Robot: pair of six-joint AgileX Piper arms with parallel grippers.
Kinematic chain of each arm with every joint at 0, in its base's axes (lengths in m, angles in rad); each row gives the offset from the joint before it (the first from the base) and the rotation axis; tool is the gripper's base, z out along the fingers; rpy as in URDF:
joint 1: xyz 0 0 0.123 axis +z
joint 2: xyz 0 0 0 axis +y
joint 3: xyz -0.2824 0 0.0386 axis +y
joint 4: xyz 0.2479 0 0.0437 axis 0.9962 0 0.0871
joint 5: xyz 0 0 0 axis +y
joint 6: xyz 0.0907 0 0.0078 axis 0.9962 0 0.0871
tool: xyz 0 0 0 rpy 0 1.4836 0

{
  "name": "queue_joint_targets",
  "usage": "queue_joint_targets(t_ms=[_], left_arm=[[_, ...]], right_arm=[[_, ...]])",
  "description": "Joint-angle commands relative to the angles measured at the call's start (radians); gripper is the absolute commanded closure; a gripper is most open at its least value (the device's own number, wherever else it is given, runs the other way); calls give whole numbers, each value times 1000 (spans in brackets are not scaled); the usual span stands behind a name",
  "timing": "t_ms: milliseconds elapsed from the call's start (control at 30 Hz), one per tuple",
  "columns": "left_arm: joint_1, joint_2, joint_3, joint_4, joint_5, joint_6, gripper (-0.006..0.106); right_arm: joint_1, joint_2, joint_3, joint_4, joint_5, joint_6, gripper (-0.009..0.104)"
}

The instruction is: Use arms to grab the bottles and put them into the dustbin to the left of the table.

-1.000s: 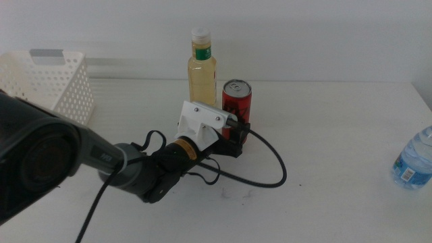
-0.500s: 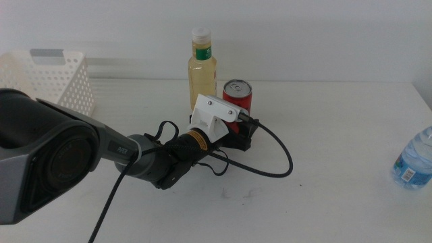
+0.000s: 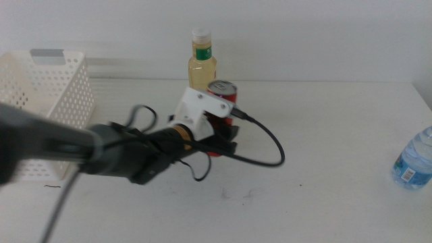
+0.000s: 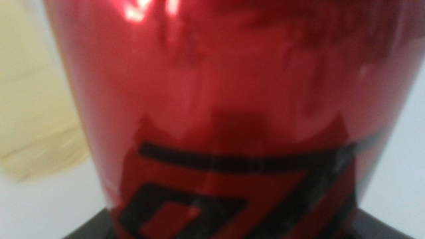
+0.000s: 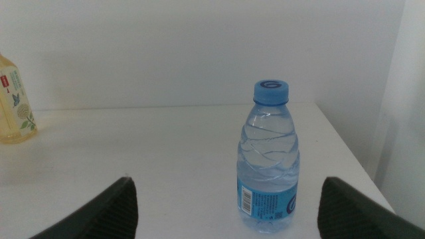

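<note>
My left gripper [image 3: 217, 132] is shut on the slim red can [image 3: 221, 98], which it holds just in front of the yellow-liquid bottle [image 3: 202, 64]. In the left wrist view the red can [image 4: 219, 113] fills the picture, with the yellow bottle [image 4: 33, 99] close beside it. The white dustbin [image 3: 64, 94] stands at the table's far left. The blue-capped water bottle [image 3: 413, 162] stands at the right edge. In the right wrist view that water bottle [image 5: 267, 159] is upright ahead of my open right gripper [image 5: 227, 192], clear of its jaws.
A black cable [image 3: 270, 152] loops from the left wrist over the white table [image 3: 324, 202]. The table's right edge [image 5: 345, 153] runs close behind the water bottle. A pale wall rises behind the table.
The left arm has drawn back to the left with the red can, which now overlaps the yellow bottle instead of standing to its right. The water bottle has not moved.
</note>
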Motion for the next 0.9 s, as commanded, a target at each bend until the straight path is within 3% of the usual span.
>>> queue_joint_targets(t_ms=[0, 233, 467, 600, 733, 867], left_arm=[[-11, -146, 39, -20, 112, -34, 89], [-41, -425, 46, -58, 753, -239, 89], [-16, -520, -125, -58, 1303, -122, 89], [93, -484, -314, -71, 1523, 123, 89], [278, -408, -503, -81, 1590, 233, 89], [465, -301, -703, -179, 1653, 333, 89]], right_arm=[[-9, -4, 3, -9, -6, -5, 21], [-9, -4, 3, -9, -6, -5, 21], [-9, -4, 3, -9, -6, -5, 21], [-9, -4, 3, -9, -6, -5, 21], [-9, -4, 3, -9, -6, -5, 21], [-9, -4, 3, -9, -6, -5, 21]])
